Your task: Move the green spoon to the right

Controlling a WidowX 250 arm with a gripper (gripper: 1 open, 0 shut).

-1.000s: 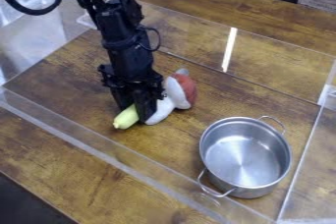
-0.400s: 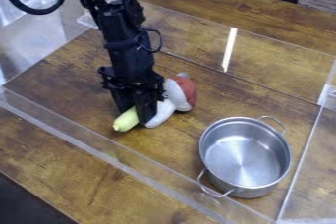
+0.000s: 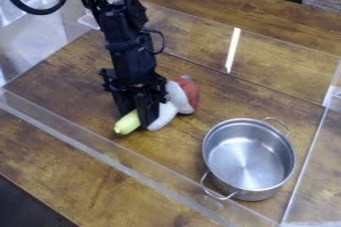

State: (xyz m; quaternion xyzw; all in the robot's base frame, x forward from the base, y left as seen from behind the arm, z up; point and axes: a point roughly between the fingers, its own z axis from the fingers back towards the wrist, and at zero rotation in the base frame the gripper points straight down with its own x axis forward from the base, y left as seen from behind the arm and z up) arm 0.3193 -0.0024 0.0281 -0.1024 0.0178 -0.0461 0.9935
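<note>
**Green spoon held at table centre-left, toy and pot on its right**

The green spoon [image 3: 128, 122] lies low on the wooden table [image 3: 80, 82], left of centre and nearer the front edge than the back. Its thick yellow-green handle end shows, poking out toward the front-left; the silver bowl is mostly hidden behind the toy. The gripper [image 3: 135, 109] points almost straight down over it, fingers drawn together on the upper part of the handle, so the pincer is closed and gripping the spoon. The black arm [image 3: 118, 32] rises from there toward the back-left corner.

Obstructions on the right side: 1 white-and-red mushroom-shaped toy [image 3: 173, 101] lies touching or just beside the spoon and the fingers, its white stem toward the front and its red cap toward the back-right. Whether toy and spoon actually touch cannot be told. Further to the right, toward the front-right corner, stands 1 steel pot [image 3: 248, 158] with 2 side handles, upright and well apart from the toy.

A clear plastic wall [image 3: 94, 151] runs along the front edge and around the sides of the table.
</note>
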